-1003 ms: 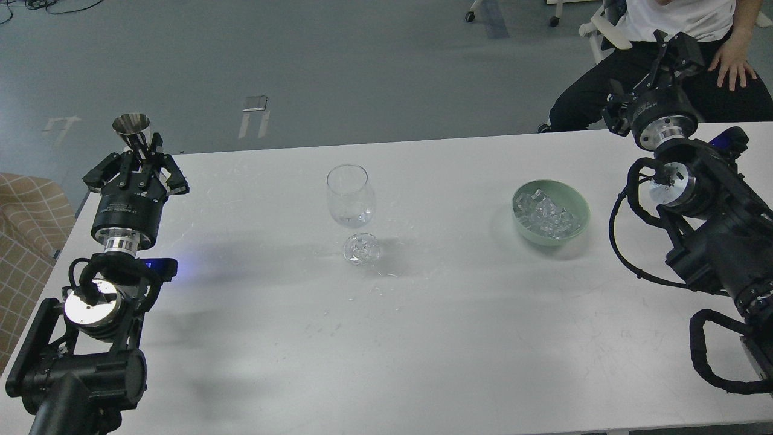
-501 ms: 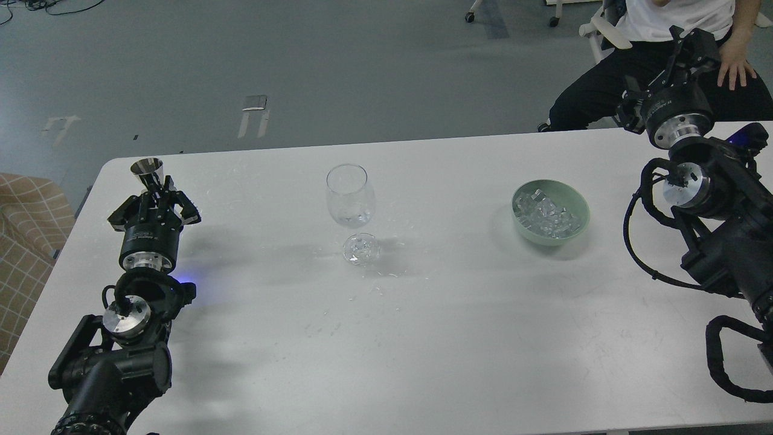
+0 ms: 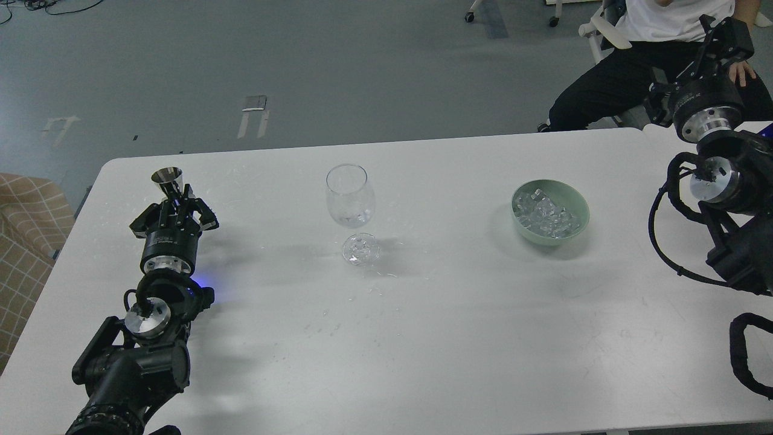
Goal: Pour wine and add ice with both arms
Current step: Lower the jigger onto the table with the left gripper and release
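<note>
A clear wine glass (image 3: 350, 194) stands upright at the table's middle, with a little clear wine (image 3: 355, 217) low in its bowl. A pale green bowl (image 3: 581, 205) to its right holds several ice cubes (image 3: 546, 212). My left gripper (image 3: 175, 204) is at the table's left, well left of the glass. It is shut on the stem of a small steel cone-shaped measuring cup (image 3: 167, 177) and holds it upright. My right gripper (image 3: 721, 36) is raised at the far right, beyond the table's edge. Its fingers stand apart and hold nothing.
The white table (image 3: 423, 338) has small wet spots around the glass's foot (image 3: 361, 249). A seated person (image 3: 658, 36) is behind the table's far right corner, close to my right gripper. A checked tan seat (image 3: 24, 229) is off the left edge.
My left arm has come down over the table with the steel cup. My right arm has drawn back to the right and upward. Glass and bowl have not moved.
</note>
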Motion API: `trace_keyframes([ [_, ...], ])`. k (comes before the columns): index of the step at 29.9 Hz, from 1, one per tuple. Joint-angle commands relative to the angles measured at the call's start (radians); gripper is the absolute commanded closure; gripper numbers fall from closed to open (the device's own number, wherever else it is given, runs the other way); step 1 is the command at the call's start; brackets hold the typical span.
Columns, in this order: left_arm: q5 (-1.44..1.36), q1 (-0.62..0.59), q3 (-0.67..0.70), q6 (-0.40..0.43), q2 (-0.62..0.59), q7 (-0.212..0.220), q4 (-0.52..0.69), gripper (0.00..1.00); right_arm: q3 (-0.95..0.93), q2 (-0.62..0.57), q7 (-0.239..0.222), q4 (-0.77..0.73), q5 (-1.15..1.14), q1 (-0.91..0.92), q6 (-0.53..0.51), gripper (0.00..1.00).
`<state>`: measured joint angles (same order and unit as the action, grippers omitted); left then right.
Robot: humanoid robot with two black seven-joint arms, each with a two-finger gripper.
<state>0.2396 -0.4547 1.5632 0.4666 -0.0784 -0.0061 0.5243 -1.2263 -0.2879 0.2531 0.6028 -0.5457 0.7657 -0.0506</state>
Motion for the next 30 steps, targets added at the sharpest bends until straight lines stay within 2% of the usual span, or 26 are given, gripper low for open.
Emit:
trace_keyframes([
  [1, 0.000, -0.021, 0.000, 0.000, -0.004, 0.001, -0.038, 0.53, -0.001, 0.004, 0.000, 0.002, 0.001, 0.001, 0.000, 0.00],
  [15, -0.009, -0.022, -0.002, 0.000, -0.014, 0.003, -0.036, 0.51, 0.001, 0.009, 0.000, 0.002, 0.001, 0.004, 0.000, 0.00],
  [19, -0.013, -0.036, -0.003, -0.003, -0.023, 0.012, -0.029, 0.38, -0.001, 0.009, 0.000, 0.002, 0.001, 0.003, 0.002, 0.00],
  [20, -0.013, -0.036, -0.003, -0.003, -0.023, 0.012, -0.029, 0.38, -0.001, 0.009, 0.000, 0.002, 0.001, 0.003, 0.002, 0.00],
  [24, -0.013, -0.033, -0.025, -0.002, -0.023, 0.015, -0.023, 0.22, -0.001, 0.009, 0.000, 0.005, 0.001, 0.003, 0.002, 0.00],
  [26, -0.013, -0.038, -0.023, -0.002, -0.023, 0.014, -0.021, 0.18, -0.002, 0.009, 0.000, 0.005, 0.001, 0.003, 0.002, 0.00],
  [30, -0.013, -0.041, -0.022, -0.028, -0.024, 0.008, 0.020, 0.17, -0.002, 0.007, 0.000, 0.005, 0.001, 0.003, 0.002, 0.00],
])
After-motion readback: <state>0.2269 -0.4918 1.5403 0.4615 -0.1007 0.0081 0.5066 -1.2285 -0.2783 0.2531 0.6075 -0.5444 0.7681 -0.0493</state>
